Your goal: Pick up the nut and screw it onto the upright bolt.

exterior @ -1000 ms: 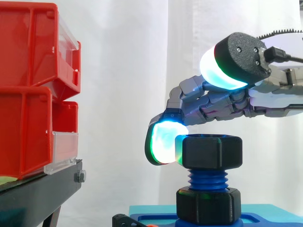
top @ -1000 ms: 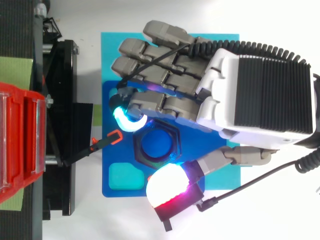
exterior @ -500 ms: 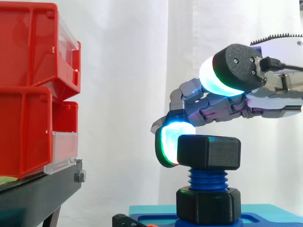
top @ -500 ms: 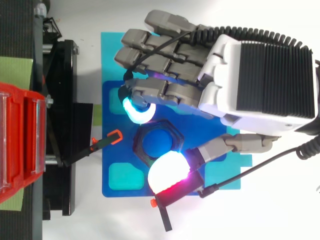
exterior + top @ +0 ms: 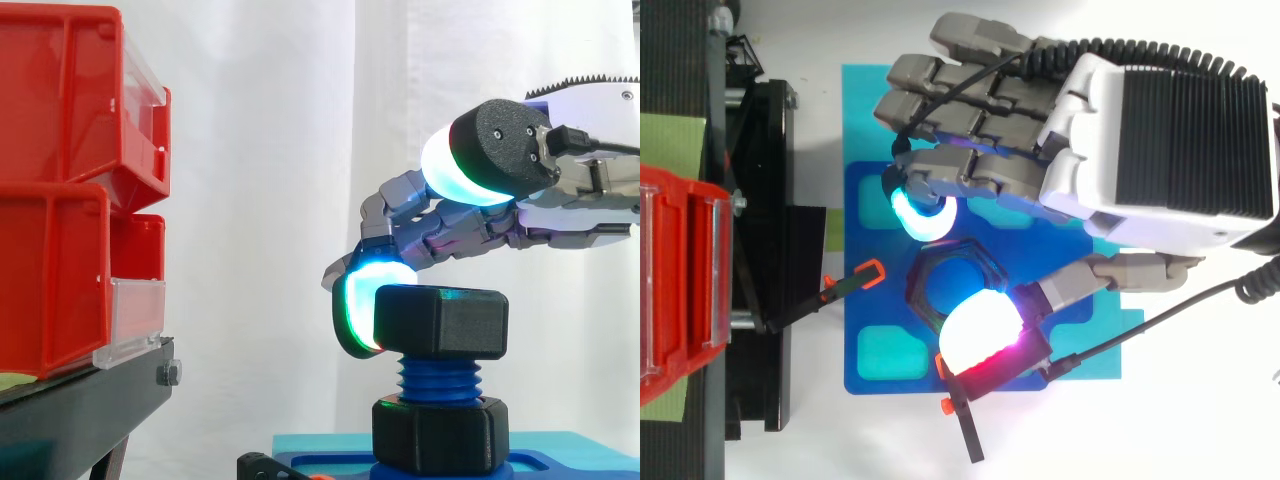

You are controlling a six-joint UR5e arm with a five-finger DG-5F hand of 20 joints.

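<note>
Where nut [image 5: 440, 320] tops blue bolt [image 5: 438, 378], hand [image 5: 1160, 130] curled round it, glowing pad [image 5: 360, 305] touching its side.

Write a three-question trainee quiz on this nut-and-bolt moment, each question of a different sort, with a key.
1. True or false: the nut sits on the blue bolt with bare thread showing below it.
2. Which part of the hand touches the nut's side face in the side view?
A. the thumb's pad
B. a curled finger's pad
C. the palm
3. Fill in: in the side view, the red bins stand to the ____ of the bolt.

Key: 1 true; 2 B; 3 left.
</note>
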